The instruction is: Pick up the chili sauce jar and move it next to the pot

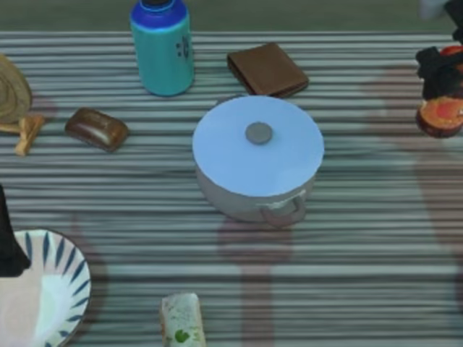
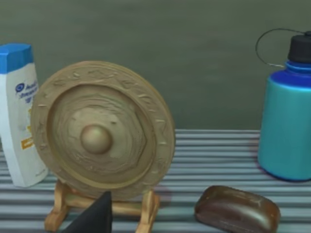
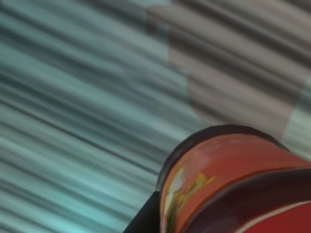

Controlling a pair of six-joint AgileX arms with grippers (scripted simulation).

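Observation:
The chili sauce jar (image 1: 440,117), dark glass with a red-orange lid and label, hangs at the table's far right edge with my right gripper (image 1: 439,92) shut on it. In the right wrist view the chili sauce jar (image 3: 228,184) fills the corner, one dark finger (image 3: 146,221) pressed against its label, the striped table well below it. The grey-blue pot (image 1: 257,155), with lid, knob and loop handle, stands mid-table, far to the jar's left. My left gripper (image 1: 9,242) is parked at the left edge above the bowl, open; only one fingertip (image 2: 97,216) shows.
A teal bottle (image 1: 162,47) and a brown wallet (image 1: 267,69) stand behind the pot. A brown soap bar (image 1: 96,129) and a wooden disc on a stand (image 1: 13,94) sit at the left. A striped bowl (image 1: 58,289) and a small pack (image 1: 181,319) lie along the front.

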